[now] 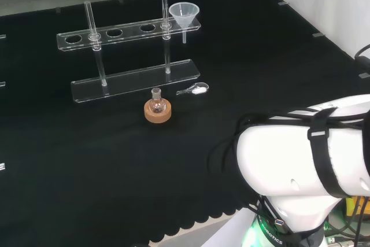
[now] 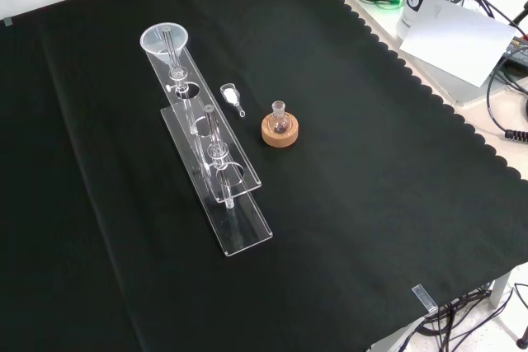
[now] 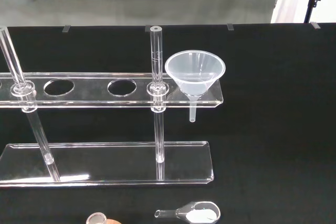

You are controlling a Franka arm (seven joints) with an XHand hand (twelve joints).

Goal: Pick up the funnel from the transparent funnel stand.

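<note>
We take the stand [image 1: 130, 33] as our landmark: a clear rack with an upper shelf pierced by round holes, carried on two upright rods above a flat base plate, all on the black surface [image 1: 87, 166].

The funnel [image 1: 184, 15] sits upright in the end hole of the stand's upper shelf, at the right end in the head view and at the far end in the front view [image 2: 165, 43]. Its wide mouth rests above the shelf and its narrow stem hangs through the hole, ending well above the base plate. In the wrist view the funnel [image 3: 195, 74] stands just beside one of the stand's rods, with open holes along the shelf on that rod's other side.

In front of the stand's base in the head view, near its right half, a small flask [image 1: 156, 104] stands on a cork ring [image 1: 158, 114]. Between that ring and the stand's base, toward the funnel end, lies a small clear scoop [image 1: 195, 89] holding something white, flat on the surface.

We cannot tell whether the hand is open or closed.
</note>
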